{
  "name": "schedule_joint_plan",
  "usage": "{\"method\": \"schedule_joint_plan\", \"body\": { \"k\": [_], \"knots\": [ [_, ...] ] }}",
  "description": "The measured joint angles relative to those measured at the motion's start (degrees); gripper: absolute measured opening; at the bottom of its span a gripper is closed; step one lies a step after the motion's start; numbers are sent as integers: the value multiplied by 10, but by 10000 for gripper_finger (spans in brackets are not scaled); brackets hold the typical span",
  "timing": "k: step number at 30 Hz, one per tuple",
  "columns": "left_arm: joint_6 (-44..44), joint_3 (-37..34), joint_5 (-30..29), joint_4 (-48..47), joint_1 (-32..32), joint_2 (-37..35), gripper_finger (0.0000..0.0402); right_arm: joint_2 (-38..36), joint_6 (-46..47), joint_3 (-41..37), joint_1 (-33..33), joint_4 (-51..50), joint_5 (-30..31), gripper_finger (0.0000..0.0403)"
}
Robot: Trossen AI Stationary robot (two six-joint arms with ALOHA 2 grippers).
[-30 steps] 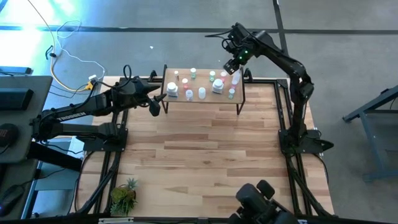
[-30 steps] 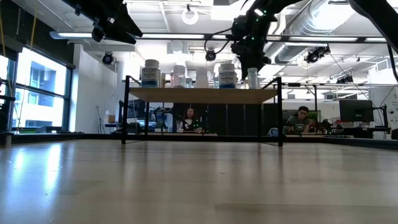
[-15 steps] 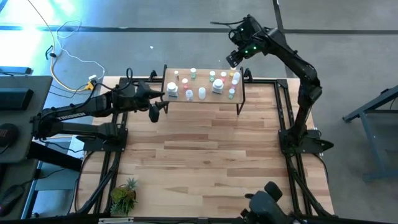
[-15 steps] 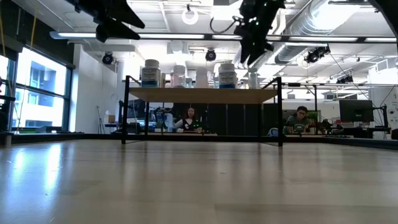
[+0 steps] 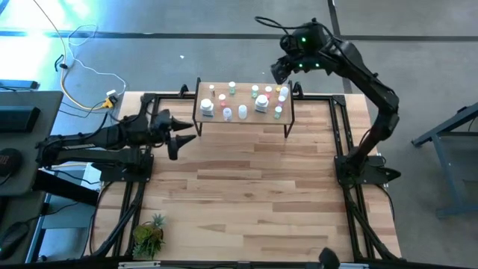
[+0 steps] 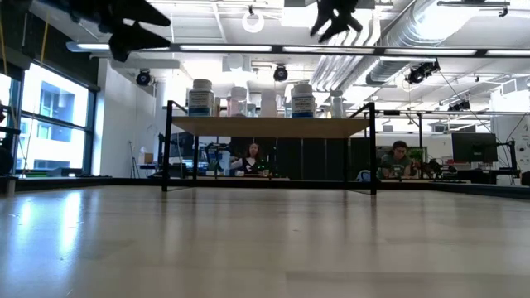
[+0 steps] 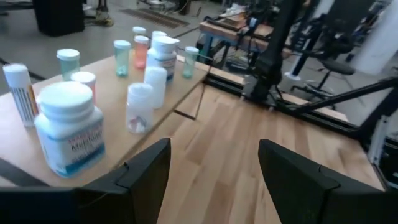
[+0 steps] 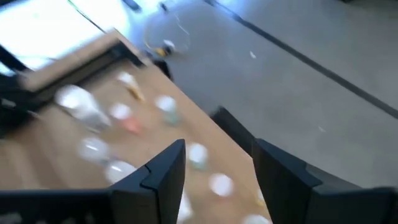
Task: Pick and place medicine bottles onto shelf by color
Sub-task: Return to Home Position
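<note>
High view: pale plank counter (image 5: 239, 194) inside a black frame, on a grey floor (image 5: 418, 75) crossed by a dark line. At the counter's far edge, the shelf (image 5: 254, 119), a small light-wood board on thin black legs. On top of it, the medicine bottles (image 5: 243, 112), all upright, spread over the whole board; mostly white, with touches of green, pink and red. Near the counter's front left corner, a small potted plant (image 5: 149, 233). White and yellow cables (image 5: 82, 60) loose on the floor beyond the left arm.

Just off the shelf's left end, the left claw (image 5: 181, 137), above the counter and clear of the board, fingers (image 7: 146, 168) spread wide, gripping nothing. In the left wrist view, looking along the shelf top, with a big white labelled bottle (image 7: 68, 127) nearest and smaller ones behind it. Beyond the shelf's far edge near its right end, the right claw (image 5: 278, 71), raised high, likewise spread and empty.

Low view: shelf across the middle distance, bottles lined along the board, both claws dark against the ceiling near the top. Behind, an open workshop hall with tall windows (image 6: 50, 124) at left, silver ducts (image 6: 422, 25) and strip lights overhead, two seated persons (image 6: 252, 155) at desks, and a monitor (image 6: 472, 147) at right.
</note>
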Motion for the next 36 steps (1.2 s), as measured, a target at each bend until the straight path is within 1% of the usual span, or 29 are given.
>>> {"method": "schedule_joint_plan", "body": {
  "k": [3, 5, 13, 16, 19, 23, 26, 29, 30, 32, 34, 36],
  "knots": [
    [-5, -38, 0, 11, -10, -39, 232, -12, 24, 0, 33, 28, -2, 177],
    [-21, -63, 3, 35, -17, -65, 232, -18, 41, 0, 57, 35, -2, 177],
    [-35, -149, 30, 70, -43, -169, 232, -33, 118, 0, 155, 27, -1, 177],
    [-35, -178, 30, 70, -47, -209, 232, -42, 143, 0, 185, 28, 16, 177],
    [-35, -208, 29, 70, -47, -246, 232, -51, 163, 0, 200, 28, 31, 177],
    [-42, -245, 36, 77, -47, -291, 232, -68, 176, 0, 208, 27, 30, 177],
    [-44, -275, 40, 102, -47, -316, 232, -86, 187, 0, 209, 21, 28, 177],
    [-44, -308, 40, 135, -47, -329, 232, -110, 191, 0, 209, -12, 26, 177],
    [-44, -319, 40, 148, -47, -332, 232, -121, 187, 0, 211, -25, 34, 177],
    [-42, -321, 40, 140, -46, -332, 232, -142, 175, 0, 219, -50, 68, 177],
    [-28, -320, 38, 145, -46, -327, 232, -166, 163, -5, 231, -70, 118, 177],
    [-16, -320, 32, 142, -46, -327, 232, -198, 154, -32, 246, -71, 164, 177]
  ]
}}
